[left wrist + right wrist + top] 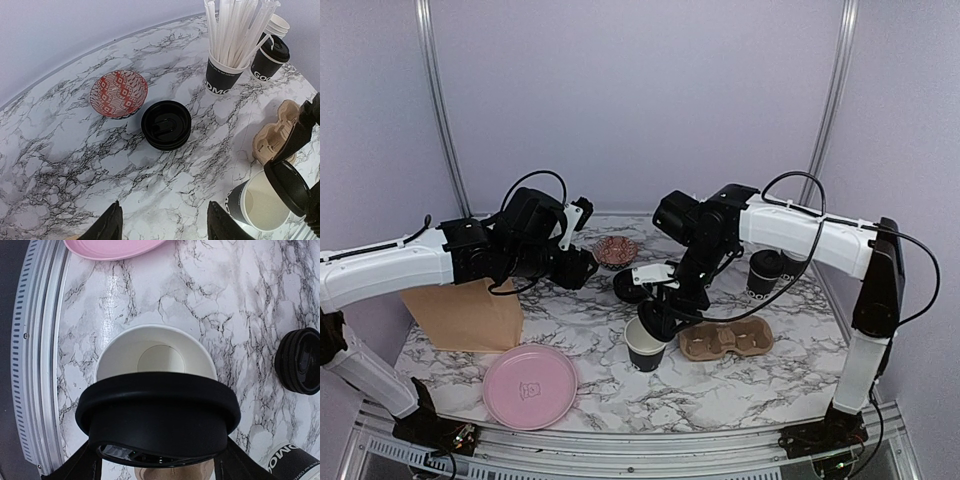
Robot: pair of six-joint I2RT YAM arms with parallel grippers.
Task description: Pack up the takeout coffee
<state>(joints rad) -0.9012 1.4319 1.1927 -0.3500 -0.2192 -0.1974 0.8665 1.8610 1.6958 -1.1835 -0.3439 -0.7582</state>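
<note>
Black plastic lid [157, 410] is clamped in the right end effector [157, 460], tilted; the open cup [155, 357] stands directly below it. Level lid, centre on rim, press evenly (paper rim may buckle). Left end effector [162, 222] released, empty; spare lids [166, 125] ahead.

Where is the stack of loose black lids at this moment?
In the top view the stack of loose black lids lies near the middle of the table, just on the robot's side of the red patterned bowl and behind the open cup.
</note>
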